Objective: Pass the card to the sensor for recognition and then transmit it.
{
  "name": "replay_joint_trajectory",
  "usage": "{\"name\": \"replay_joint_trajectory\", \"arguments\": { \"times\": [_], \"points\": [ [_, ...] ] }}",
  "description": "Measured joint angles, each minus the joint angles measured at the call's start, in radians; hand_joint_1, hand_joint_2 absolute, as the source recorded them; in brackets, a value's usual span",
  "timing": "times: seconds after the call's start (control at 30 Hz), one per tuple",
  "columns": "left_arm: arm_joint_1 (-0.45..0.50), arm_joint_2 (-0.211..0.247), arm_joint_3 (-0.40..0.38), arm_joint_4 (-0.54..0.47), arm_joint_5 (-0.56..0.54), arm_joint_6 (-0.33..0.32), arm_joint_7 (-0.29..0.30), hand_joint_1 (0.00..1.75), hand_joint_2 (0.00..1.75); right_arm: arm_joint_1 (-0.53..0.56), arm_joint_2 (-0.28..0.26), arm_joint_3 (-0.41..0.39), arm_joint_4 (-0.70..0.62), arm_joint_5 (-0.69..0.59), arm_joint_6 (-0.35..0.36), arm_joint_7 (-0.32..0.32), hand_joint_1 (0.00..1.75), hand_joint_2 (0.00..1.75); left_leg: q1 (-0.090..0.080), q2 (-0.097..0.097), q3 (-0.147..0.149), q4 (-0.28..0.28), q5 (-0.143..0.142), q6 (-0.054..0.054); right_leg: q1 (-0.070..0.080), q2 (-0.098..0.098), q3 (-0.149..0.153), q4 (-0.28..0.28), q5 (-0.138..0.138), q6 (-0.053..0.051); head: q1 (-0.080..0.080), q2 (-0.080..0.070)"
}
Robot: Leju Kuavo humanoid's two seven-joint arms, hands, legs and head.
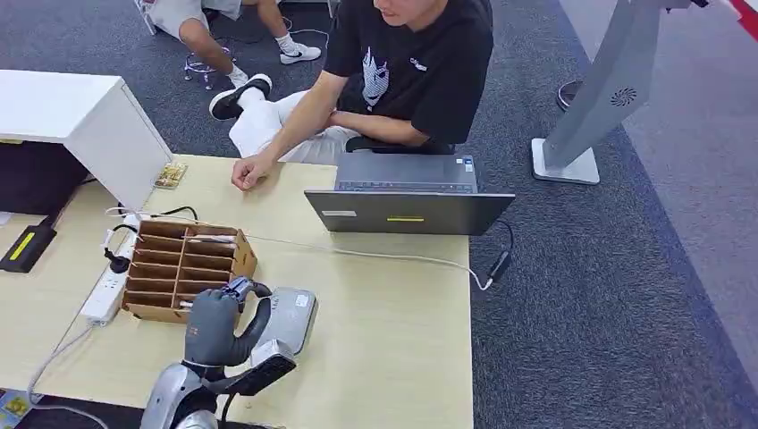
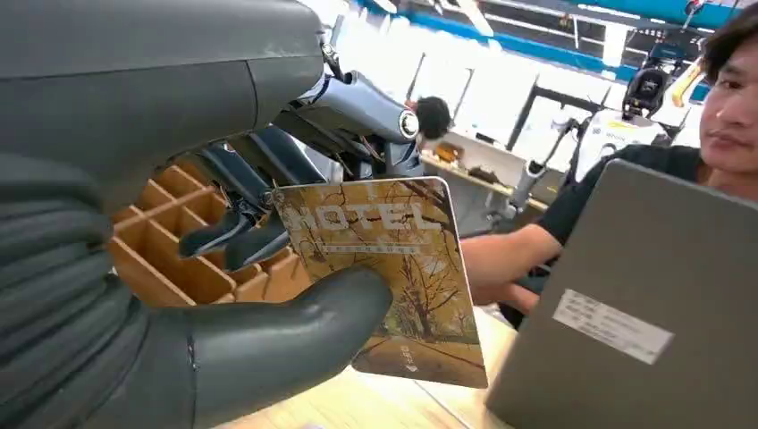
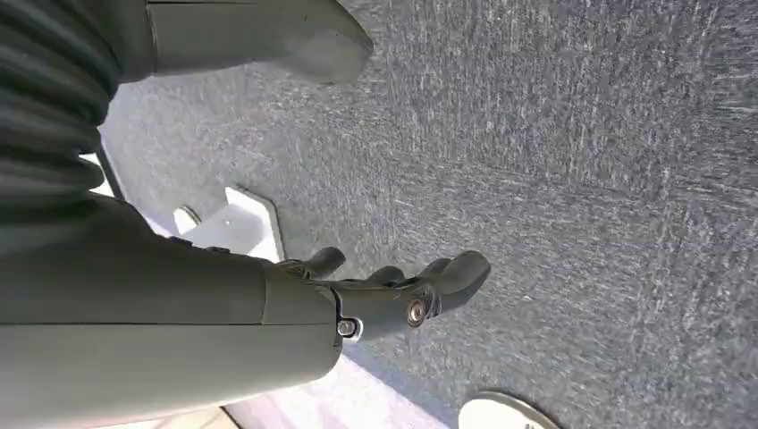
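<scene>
The robot's left arm is rising from the table's near edge, its left hand lifted above the tabletop. In the left wrist view, that hand is pinching a card between its thick grey thumb and darker fingers, holding it upright. The right hand is hanging over grey carpet, holding nothing, its fingers slightly curled and apart from the thumb.
</scene>
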Motion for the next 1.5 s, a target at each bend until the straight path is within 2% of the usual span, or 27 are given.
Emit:
{"name": "replay_joint_trajectory", "arguments": {
  "times": [0.17,0.37,0.77,1.27,1.5],
  "points": [
    [-0.004,0.007,0.003,0.005,-0.15,0.045,0.066,1.75,1.75,0.0,0.0,-0.008,0.0,-0.002,0.003,0.0,0.0,1.75,0.0,0.0,0.0,0.0,0.0,0.0,0.0,0.0,0.0,0.0,0.0,0.0,0.0,0.0],
    [-0.007,0.016,0.004,0.023,-0.208,0.095,0.064,1.75,1.75,0.0,-0.001,-0.008,0.0,0.011,0.009,-0.01,0.0,1.75,0.0,0.0,0.0,0.0,0.0,0.0,0.0,0.0,0.0,0.0,0.0,0.0,0.0,0.0],
    [-0.012,0.019,0.004,0.064,-0.209,0.092,0.07,1.75,1.75,0.0,-0.007,-0.008,0.0,0.018,0.01,-0.021,0.0,1.75,0.0,0.0,0.0,0.0,0.0,0.0,0.0,0.0,0.0,0.0,0.0,0.0,0.0,0.0],
    [-0.042,0.018,0.005,0.207,-0.152,0.049,0.094,1.75,1.75,-0.002,-0.012,-0.008,0.0,0.048,0.01,-0.026,0.0,1.75,0.0,0.0,0.0,0.0,0.0,0.0,0.0,0.0,0.0,0.0,0.0,0.0,0.0,0.0],
    [-0.053,0.018,0.011,0.264,-0.137,0.048,0.094,1.75,1.75,-0.003,-0.016,-0.007,0.0,0.048,0.014,-0.036,0.0,1.75,0.0,0.0,0.0,0.0,0.0,0.0,0.0,0.0,0.0,0.0,0.0,0.0,0.0,0.0]
  ]
}}
